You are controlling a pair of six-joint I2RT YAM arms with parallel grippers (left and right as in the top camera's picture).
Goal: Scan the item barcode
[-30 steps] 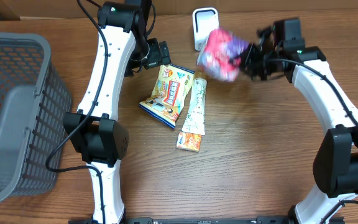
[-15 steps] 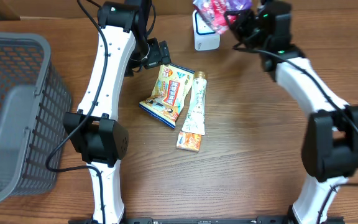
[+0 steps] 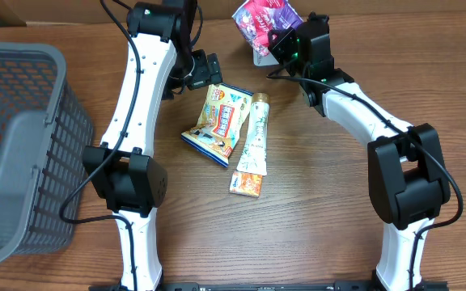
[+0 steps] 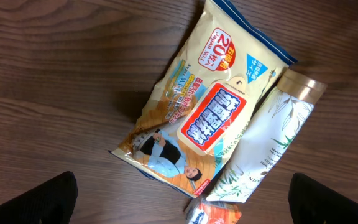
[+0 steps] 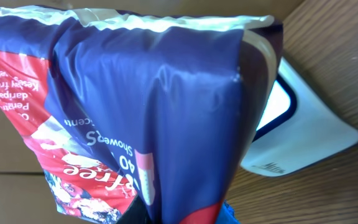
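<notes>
My right gripper [image 3: 281,40] is shut on a pink and purple packet [image 3: 257,16], held up at the table's far edge over the white scanner [image 3: 260,56], which it mostly covers from above. In the right wrist view the packet [image 5: 154,106] fills the frame, with the scanner [image 5: 303,124] close behind it to the right; my right gripper [image 5: 166,214] pinches its lower edge. My left gripper [image 3: 205,71] hangs open above the table. Its dark fingertips [image 4: 36,199] sit wide apart with nothing between them.
A yellow wipes pack [image 3: 221,120], a white tube [image 3: 255,133] and a small orange packet [image 3: 247,184] lie together mid-table. They also show below the left wrist: pack [image 4: 210,112], tube [image 4: 266,143], orange packet [image 4: 216,214]. A grey basket [image 3: 23,145] stands at the left.
My right arm has swung the packet left and toward the far edge, from beside the scanner to over it. The left arm has stayed still.
</notes>
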